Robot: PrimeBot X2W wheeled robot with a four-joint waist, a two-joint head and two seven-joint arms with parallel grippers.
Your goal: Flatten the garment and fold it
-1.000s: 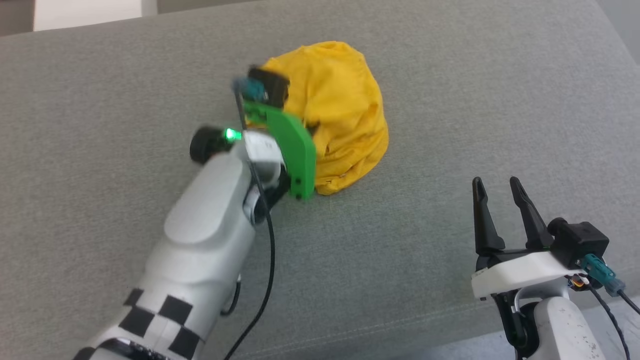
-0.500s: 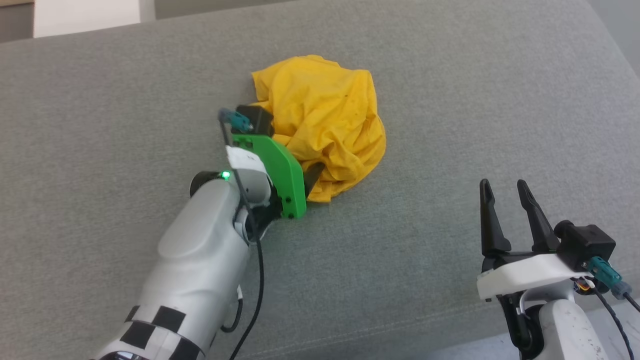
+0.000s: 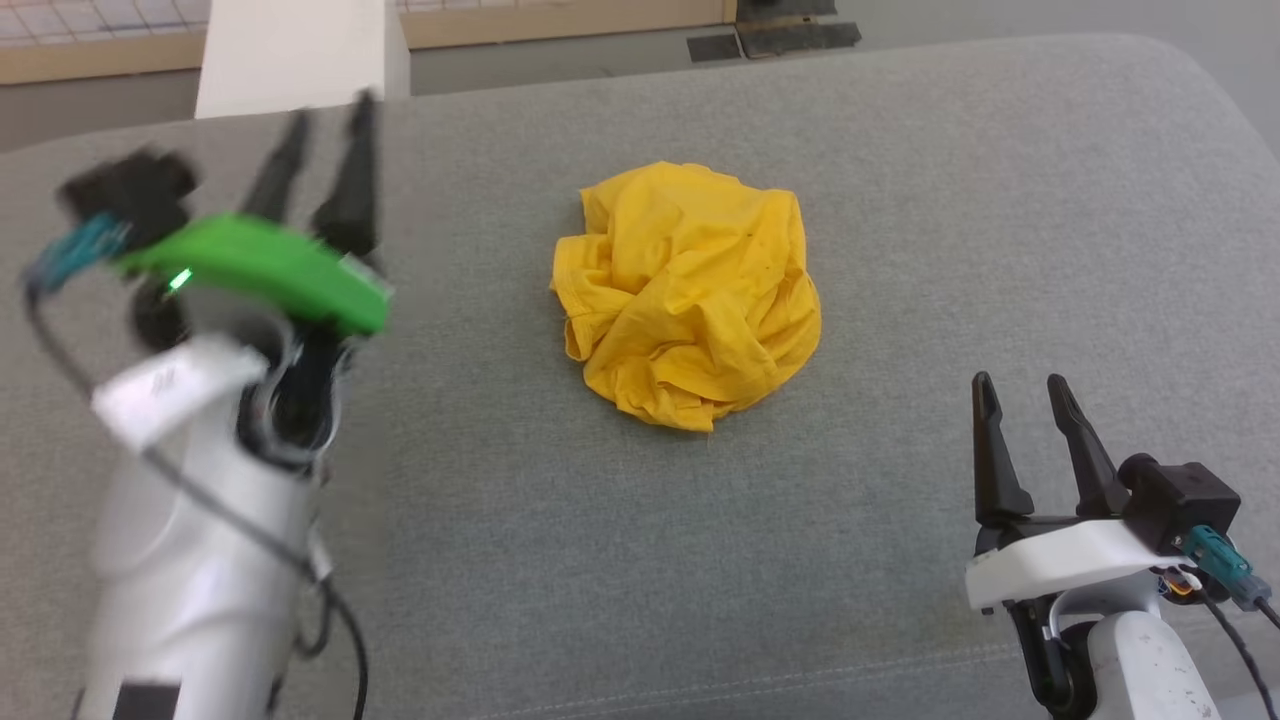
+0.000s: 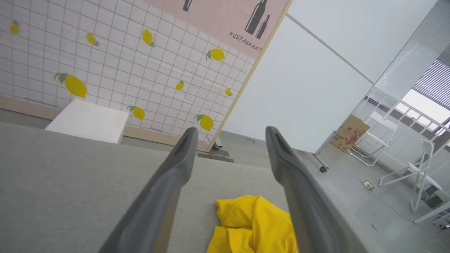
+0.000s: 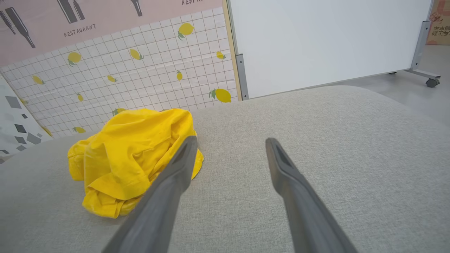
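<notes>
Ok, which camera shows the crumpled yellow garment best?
The head view: the whole yellow garment lies unobstructed on the grey cushion. The right wrist view shows most of it, with one finger crossing its edge; the left wrist view catches just part of it between the fingers.

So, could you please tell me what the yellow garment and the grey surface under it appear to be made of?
The garment: thin, soft cloth, likely cotton knit, with a matt finish. It lies crumpled in many fine creases and shows a stitched hem.
The grey surface: matt, coarse-woven upholstery fabric, probably padded. Its weave texture, rounded edge and a sewn seam are visible.
</notes>
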